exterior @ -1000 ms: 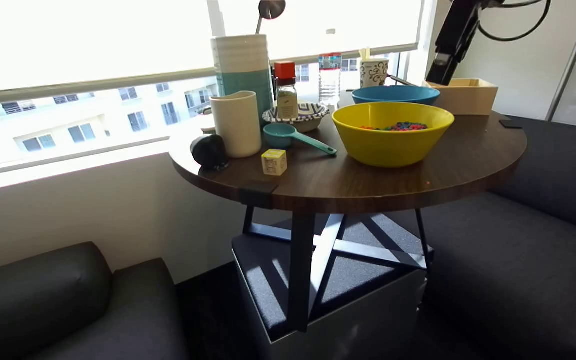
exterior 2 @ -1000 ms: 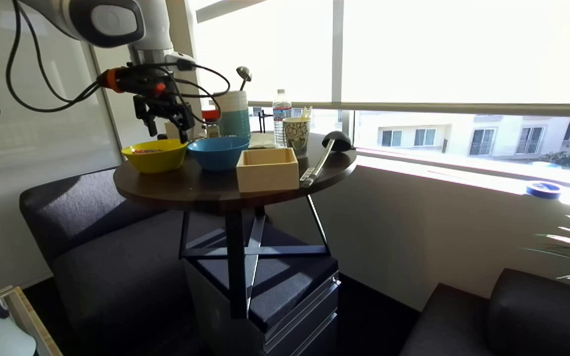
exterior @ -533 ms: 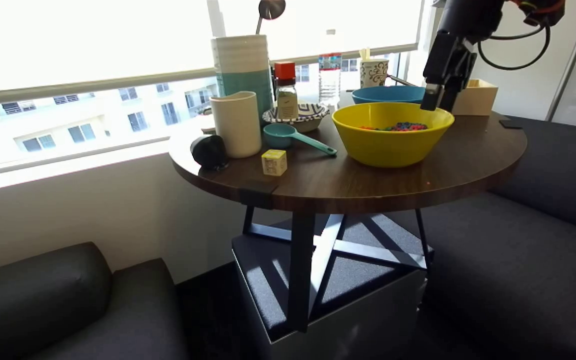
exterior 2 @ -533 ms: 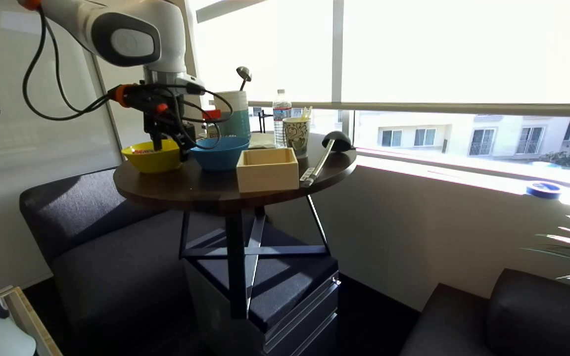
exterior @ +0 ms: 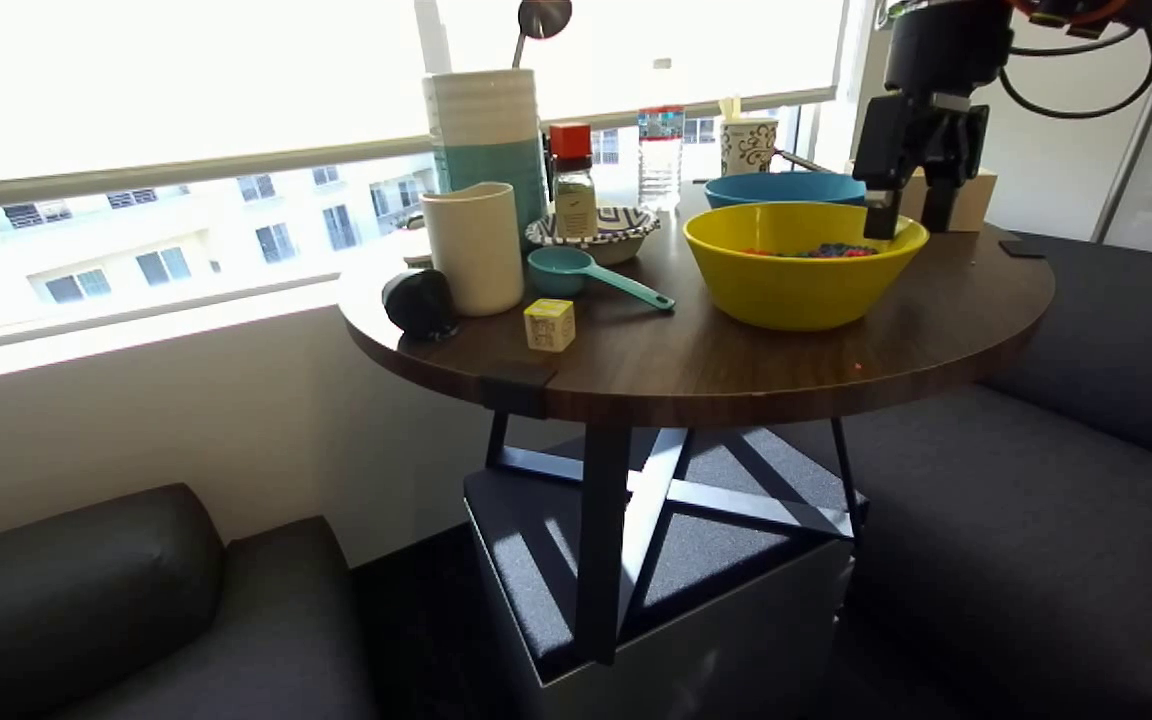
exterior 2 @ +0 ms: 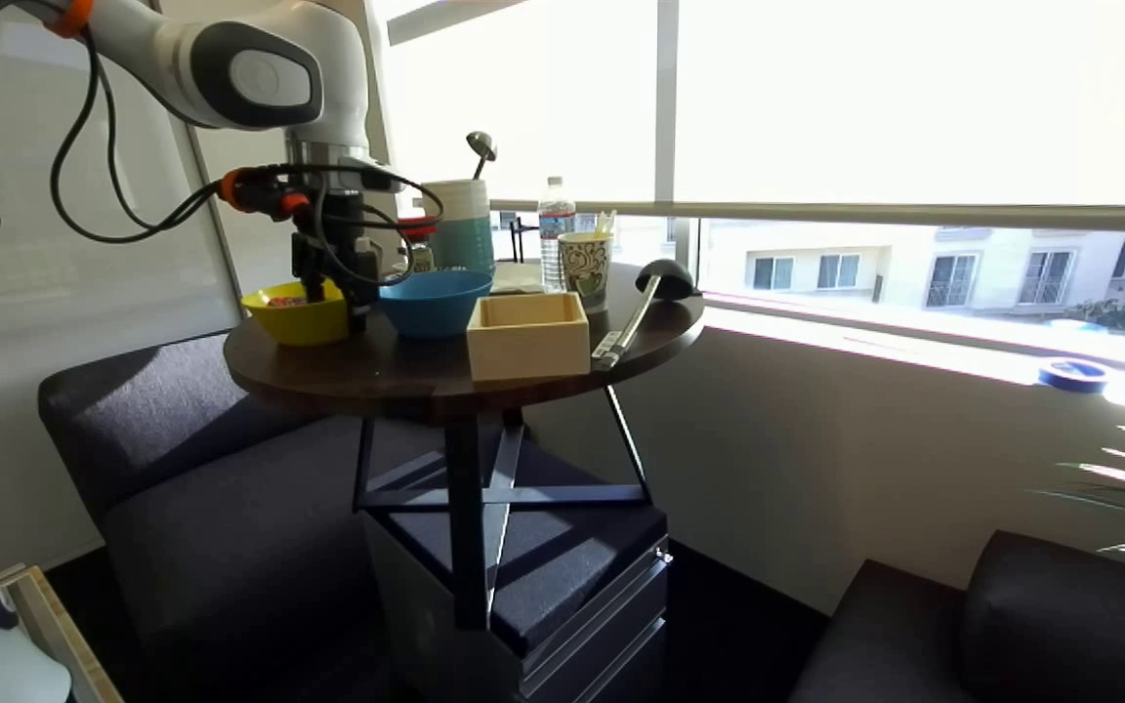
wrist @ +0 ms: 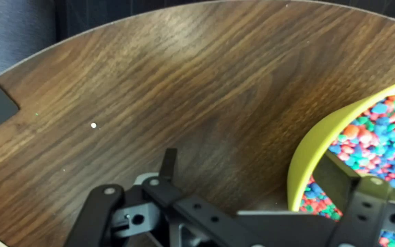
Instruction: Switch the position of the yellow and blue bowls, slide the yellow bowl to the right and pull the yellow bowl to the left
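The yellow bowl (exterior: 786, 297), holding small coloured pebble-like pieces, stands on the round wooden table; it also shows in an exterior view (exterior 2: 316, 328) and in the wrist view (wrist: 315, 134). The blue bowl (exterior: 781, 188) stands close by it and shows in an exterior view (exterior 2: 436, 314); it is out of the wrist view. My gripper (wrist: 252, 161) is open and straddles the yellow bowl's wall. One finger is inside the bowl, close against the rim; the other is outside, over the table. The gripper also shows in both exterior views (exterior: 908, 215) (exterior 2: 336, 301).
A tan wooden box (exterior 2: 529, 342) and a ladle (exterior 2: 636, 322) lie beyond the blue bowl. A patterned cup (exterior 2: 585, 268) and water bottle (exterior: 660, 160) stand behind. A teal scoop (exterior: 596, 275), white cup (exterior: 476, 250) and cube (exterior: 549, 325) share the table (exterior: 736, 385).
My gripper has come down so that one finger is inside the yellow bowl. The yellow bowl has shifted slightly over the last half second. The blue bowl has not moved.
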{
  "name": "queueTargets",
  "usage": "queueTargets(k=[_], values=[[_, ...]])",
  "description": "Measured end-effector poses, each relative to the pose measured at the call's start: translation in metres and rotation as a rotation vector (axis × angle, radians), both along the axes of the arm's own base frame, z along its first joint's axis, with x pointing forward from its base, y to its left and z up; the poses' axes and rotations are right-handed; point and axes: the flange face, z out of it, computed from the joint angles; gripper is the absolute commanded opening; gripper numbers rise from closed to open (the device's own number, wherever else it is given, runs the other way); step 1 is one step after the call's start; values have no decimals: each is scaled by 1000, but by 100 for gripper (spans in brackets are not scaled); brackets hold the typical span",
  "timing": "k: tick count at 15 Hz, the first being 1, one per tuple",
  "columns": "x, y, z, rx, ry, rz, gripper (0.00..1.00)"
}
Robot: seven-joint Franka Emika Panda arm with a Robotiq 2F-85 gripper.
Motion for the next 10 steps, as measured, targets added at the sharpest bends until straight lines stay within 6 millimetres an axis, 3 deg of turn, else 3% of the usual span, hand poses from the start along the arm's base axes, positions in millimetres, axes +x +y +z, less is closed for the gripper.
queueTargets(k=[4, 10], values=[[-7, -9, -1, -82, 64, -5, 100], [-13, -48, 1, -181, 84, -37, 100]])
